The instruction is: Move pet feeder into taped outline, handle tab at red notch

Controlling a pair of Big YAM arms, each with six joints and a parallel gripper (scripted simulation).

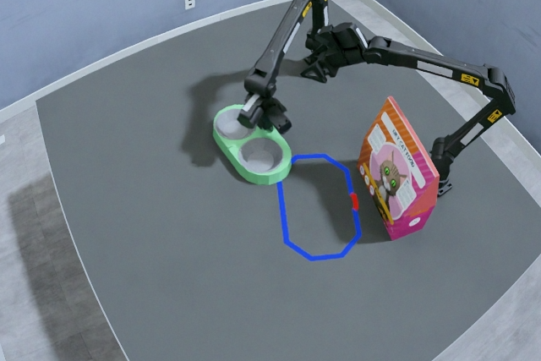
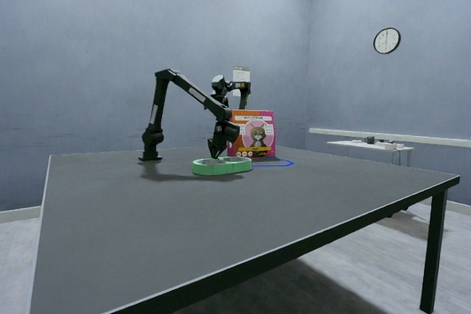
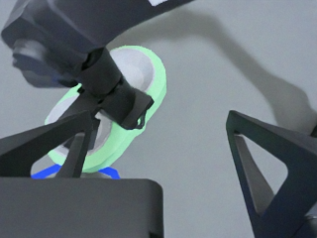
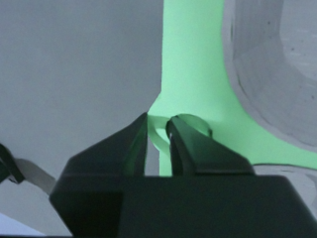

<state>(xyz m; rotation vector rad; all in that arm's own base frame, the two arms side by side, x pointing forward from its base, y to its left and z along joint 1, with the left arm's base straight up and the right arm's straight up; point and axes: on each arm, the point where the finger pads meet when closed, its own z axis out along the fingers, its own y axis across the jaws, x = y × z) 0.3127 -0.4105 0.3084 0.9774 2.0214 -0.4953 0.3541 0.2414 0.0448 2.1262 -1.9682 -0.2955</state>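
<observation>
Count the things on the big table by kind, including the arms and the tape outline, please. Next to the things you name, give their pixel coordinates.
Arms (left arm [image 1: 410, 57] [image 2: 218, 84] [image 3: 74, 208], right arm [image 1: 279, 42] [image 2: 190, 92] [image 3: 114, 25] [image 4: 173, 208]): 2
Feeder [image 1: 262, 177] [image 2: 224, 168] [image 3: 158, 79] [image 4: 193, 59]: 1
Bowls [image 1: 261, 155] [image 2: 238, 159] [image 3: 134, 66] [image 4: 302, 50]: 2
Box [image 1: 389, 173] [image 2: 254, 134]: 1
Outline [image 1: 282, 217] [image 2: 291, 162] [image 3: 46, 172]: 1
Total: 7
</observation>
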